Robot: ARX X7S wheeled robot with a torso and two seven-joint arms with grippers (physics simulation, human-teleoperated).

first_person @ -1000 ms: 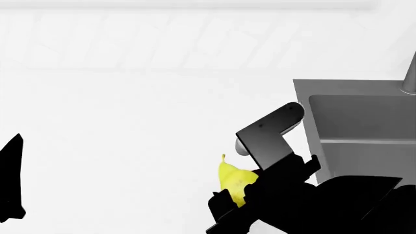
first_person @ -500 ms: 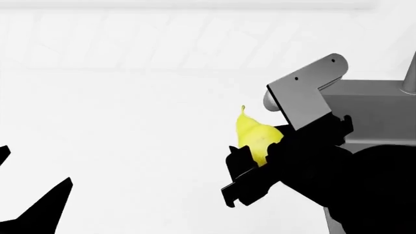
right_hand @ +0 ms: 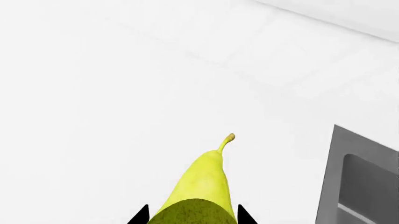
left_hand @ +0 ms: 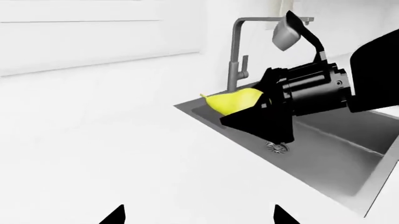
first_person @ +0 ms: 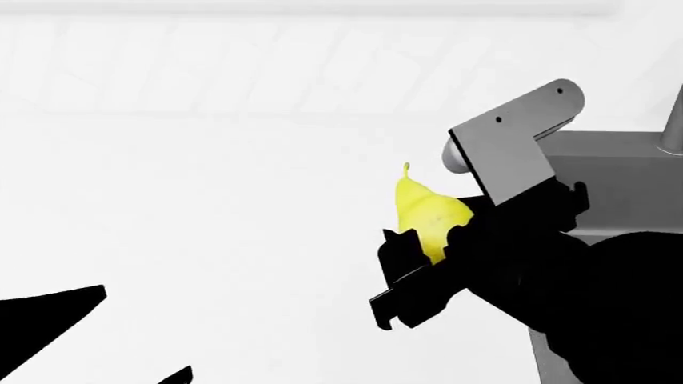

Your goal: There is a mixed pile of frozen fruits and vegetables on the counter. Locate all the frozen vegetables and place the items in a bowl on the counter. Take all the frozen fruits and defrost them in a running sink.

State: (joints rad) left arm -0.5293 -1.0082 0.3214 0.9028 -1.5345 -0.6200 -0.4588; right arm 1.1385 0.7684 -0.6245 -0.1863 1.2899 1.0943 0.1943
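The frozen fruit, a yellow pear (first_person: 427, 210), is held off the white counter (first_person: 213, 240) with my right gripper (first_person: 425, 250) shut on it, stem pointing away from the wrist. In the left wrist view the pear (left_hand: 232, 100) hangs at the far left corner of the dark grey sink (left_hand: 330, 149), above its rim. The right wrist view shows the pear (right_hand: 201, 186) between the two fingertips. My left gripper (left_hand: 198, 217) is open over bare counter with nothing between its fingers. The bowl and the frozen vegetables are out of view.
The square grey faucet (left_hand: 236, 51) rises behind the sink, and a round slotted drain (left_hand: 277, 148) lies on the basin floor. The sink's edge (right_hand: 358, 182) lies to the right of the pear. A white wall backs the counter.
My right gripper has lifted the pear off the counter and carried it up and right toward the sink. The left arm has shifted at the lower left of the head view.
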